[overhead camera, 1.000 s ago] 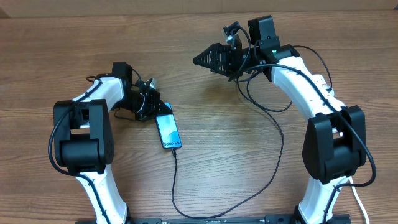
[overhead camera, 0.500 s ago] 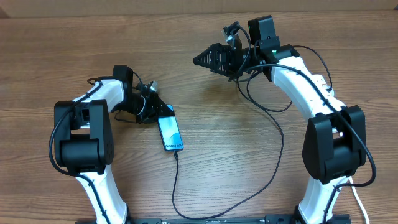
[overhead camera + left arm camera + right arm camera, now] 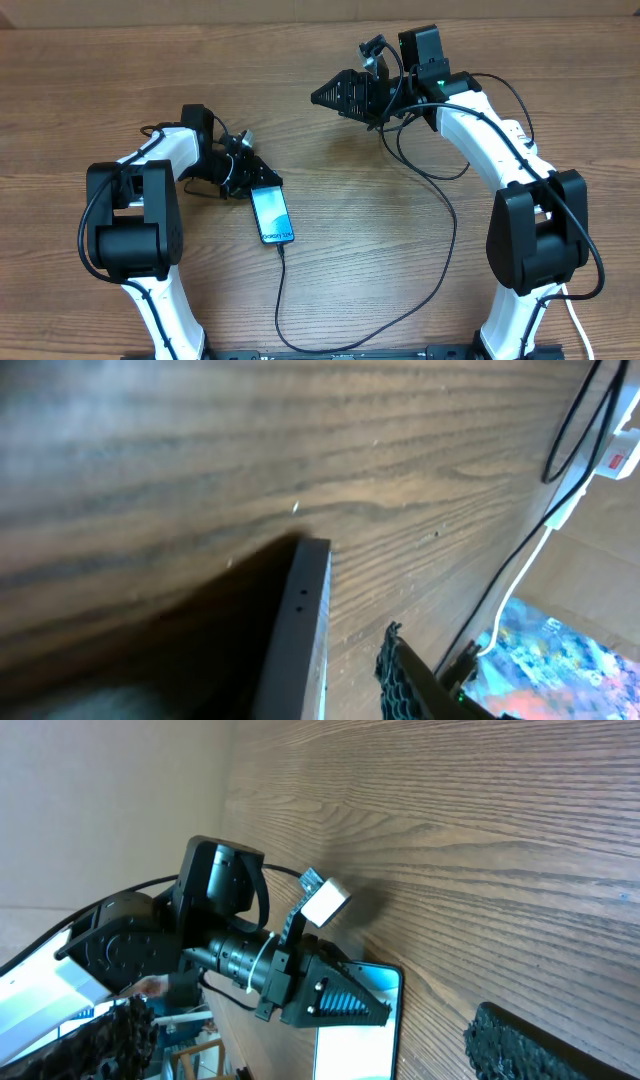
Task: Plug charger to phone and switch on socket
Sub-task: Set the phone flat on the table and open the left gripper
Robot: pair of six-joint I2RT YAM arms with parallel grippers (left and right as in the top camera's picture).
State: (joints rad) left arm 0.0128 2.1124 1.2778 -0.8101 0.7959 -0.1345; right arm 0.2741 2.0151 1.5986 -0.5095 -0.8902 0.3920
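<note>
Moved since earlier: left gripper point(image 3: 262, 183) is now sitting closer in at the top end of the phone point(image 3: 271, 214), and the phone is lying turned a touch; the right arm is showing no change.
Phone position: tilted with its lit screen up and its top end raised off the tabletop point(image 3: 120, 80), left of centre and well apart from the right gripper point(image 3: 318, 97).
Charger: the charger point(image 3: 279, 300) is trailing from the phone's lower end in a wide loop toward the right arm. Its small plug point(image 3: 282, 244) is looking seated, though I cannot confirm this.
Socket: the socket point(image 3: 612, 445) is showing in the left wrist view and partly behind the right arm in the overhead view, with one red switch point(image 3: 617, 460) visible and a white cord point(image 3: 520, 575) running off it.
Left jaws: standing narrowly parted by the phone's edge, one finger point(image 3: 405, 680) clear of it, gripping nothing.
Right jaws: hanging wide and empty.
Handling: the phone is looking rigid, slick and breakable, likely sliding on wood when pushed, so bracing its long edges is looking safest. The cable is looking limp and light, so it is best taken at the plug body.
Count: one phone, one charger, one socket, two grippers.
</note>
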